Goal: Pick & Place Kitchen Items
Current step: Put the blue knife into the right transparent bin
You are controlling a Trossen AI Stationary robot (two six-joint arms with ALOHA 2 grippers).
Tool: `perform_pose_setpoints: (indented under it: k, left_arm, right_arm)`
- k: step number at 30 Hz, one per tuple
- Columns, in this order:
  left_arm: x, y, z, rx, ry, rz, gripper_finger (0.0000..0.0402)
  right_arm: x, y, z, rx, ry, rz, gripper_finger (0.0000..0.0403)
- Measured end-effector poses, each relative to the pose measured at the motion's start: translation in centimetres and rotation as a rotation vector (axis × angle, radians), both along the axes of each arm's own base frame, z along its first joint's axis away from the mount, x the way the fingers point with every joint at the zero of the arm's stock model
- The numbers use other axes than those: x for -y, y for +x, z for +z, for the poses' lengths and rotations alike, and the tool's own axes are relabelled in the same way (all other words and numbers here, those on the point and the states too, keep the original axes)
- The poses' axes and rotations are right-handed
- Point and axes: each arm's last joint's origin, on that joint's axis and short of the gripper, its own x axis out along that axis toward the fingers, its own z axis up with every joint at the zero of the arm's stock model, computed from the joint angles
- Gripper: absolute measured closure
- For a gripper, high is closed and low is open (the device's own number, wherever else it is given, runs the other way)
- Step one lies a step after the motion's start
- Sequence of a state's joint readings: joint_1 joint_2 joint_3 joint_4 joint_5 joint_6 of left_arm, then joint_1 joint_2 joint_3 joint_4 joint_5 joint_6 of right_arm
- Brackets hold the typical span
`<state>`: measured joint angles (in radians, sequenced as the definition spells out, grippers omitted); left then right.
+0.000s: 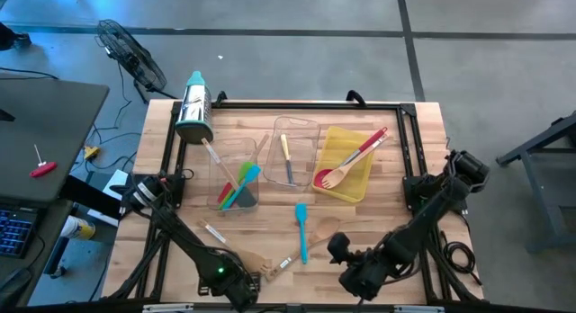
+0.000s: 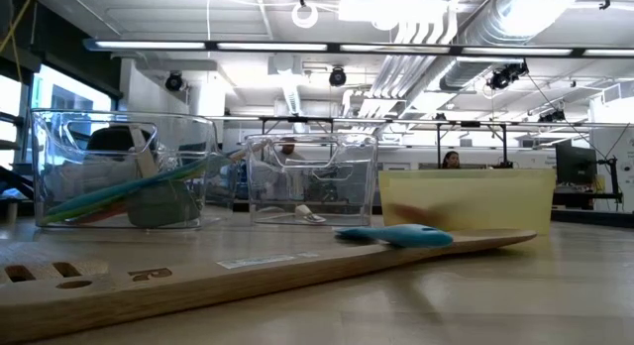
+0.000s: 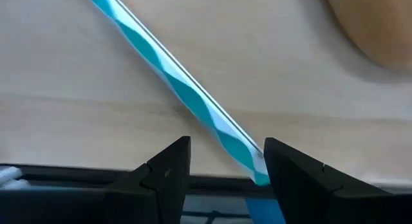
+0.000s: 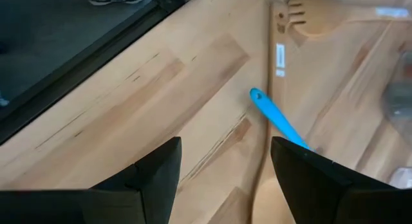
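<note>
A teal-and-white striped stick (image 3: 168, 69) lies slantwise on the wood. Its near end (image 3: 256, 171) is between the open fingers of my left gripper (image 3: 226, 169), close beside one finger. In the high view that gripper (image 1: 247, 282) points down at the table's near edge. My right gripper (image 4: 225, 166) is open with nothing between its fingers, above the near edge (image 1: 353, 279). It faces a blue spatula (image 4: 278, 121) and a long wooden utensil (image 4: 280, 56). The spatula (image 1: 301, 232) lies flat mid-table, and the wooden utensil (image 1: 261, 261) lies flat near the front. My left gripper comes at the striped stick from above, its fingers on either side of the stick's near end (image 3: 256, 171). That end lies right by the inner face of one finger (image 3: 283, 166). Whether it touches the finger, I cannot tell. The stick lies flat on the table.
Two clear bins (image 1: 236, 174) (image 1: 292, 151) and a yellow bin (image 1: 346, 165) holding utensils stand in a row across the middle. A steel cylinder with a teal cap (image 1: 193, 106) lies at the far left. Another thin stick (image 1: 214, 232) lies left of the spatula. A black frame (image 1: 409, 138) borders the table.
</note>
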<state>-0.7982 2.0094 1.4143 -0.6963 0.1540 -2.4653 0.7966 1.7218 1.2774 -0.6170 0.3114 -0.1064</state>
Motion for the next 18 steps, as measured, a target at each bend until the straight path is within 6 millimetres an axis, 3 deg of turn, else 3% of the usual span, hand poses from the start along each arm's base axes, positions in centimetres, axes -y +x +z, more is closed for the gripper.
perform_pose_setpoints:
  k: [18]
  left_arm:
    - [-0.3, 0.5, -1.8, -0.091, -0.001, -0.015, 0.0223]
  right_arm:
    - [0.3, 0.1, -0.1, -0.048, 0.029, 0.007, 0.0171]
